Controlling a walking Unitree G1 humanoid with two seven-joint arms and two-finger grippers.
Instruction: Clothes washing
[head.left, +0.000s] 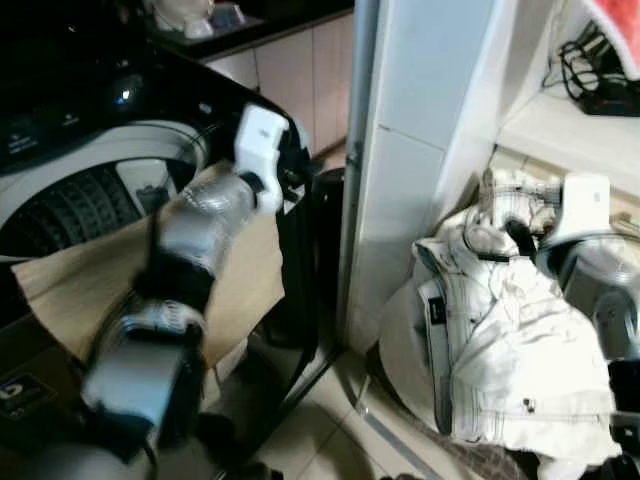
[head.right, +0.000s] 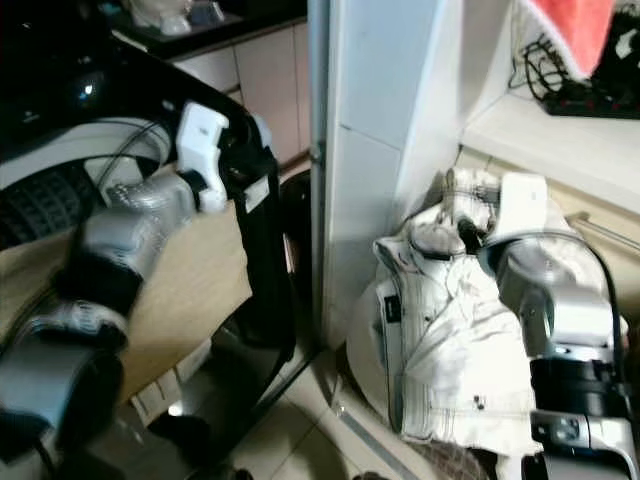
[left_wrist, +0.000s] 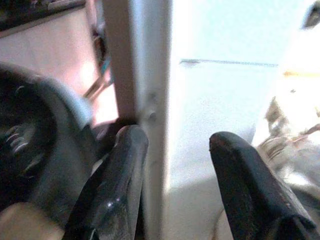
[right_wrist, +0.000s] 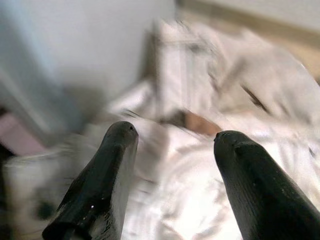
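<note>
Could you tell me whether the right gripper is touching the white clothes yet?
Cannot tell. In the right wrist view the open right gripper points at the white clothes, but blur hides any gap or contact; the arm blocks it in the eye views.

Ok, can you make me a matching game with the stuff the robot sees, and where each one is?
Things:
1. brown cardboard
2. white clothes
3. black cables
4. right hand

Places:
A. on the shelf
B. by the washing machine rim
C. heaped by the white wall
D. open, above the white clothes

Pairs: 1-B, 2-C, 3-A, 4-D
</note>
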